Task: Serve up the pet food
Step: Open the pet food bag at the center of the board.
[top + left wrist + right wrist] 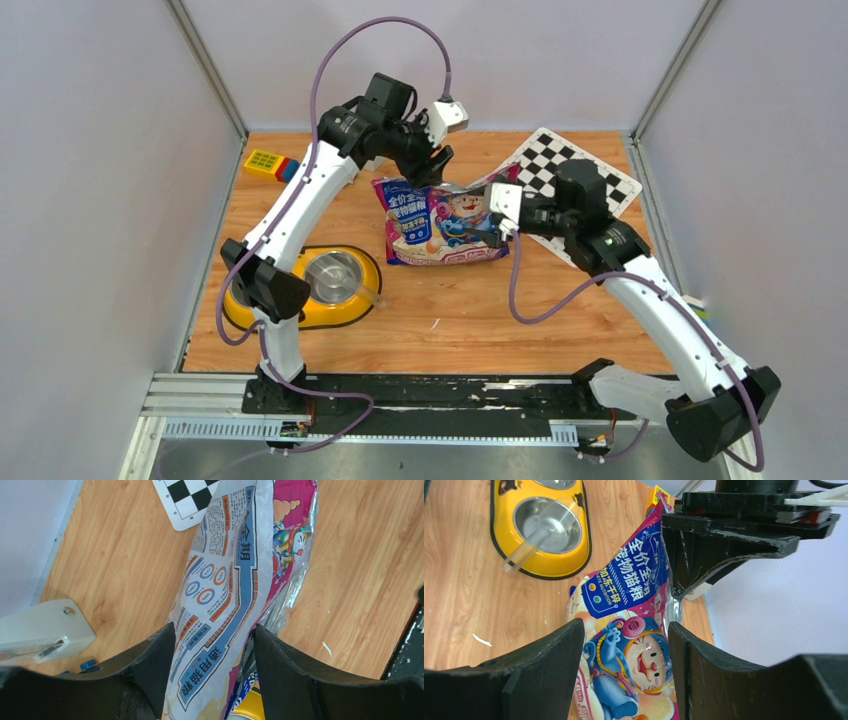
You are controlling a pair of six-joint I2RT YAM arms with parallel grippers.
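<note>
Food bag (445, 225) between open R fingers (625, 625), L hand (214, 629) astride it (grip unclear), kibble unseen.

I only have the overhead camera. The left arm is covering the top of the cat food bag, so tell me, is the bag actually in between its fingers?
Observer: Yes. In the left wrist view the cat food bag runs up between the left fingers and fills the gap. I can't tell whether they are pressing on it.
Operator: And the right arm?
Observer: Its wrist view shows the right fingers open around the bag, one on each side of the cartoon cat.
Operator: Where is the scoop?
Observer: The clear scoop lies in a steel bowl of the yellow feeder, with its handle out over the bowl's rim.
</note>
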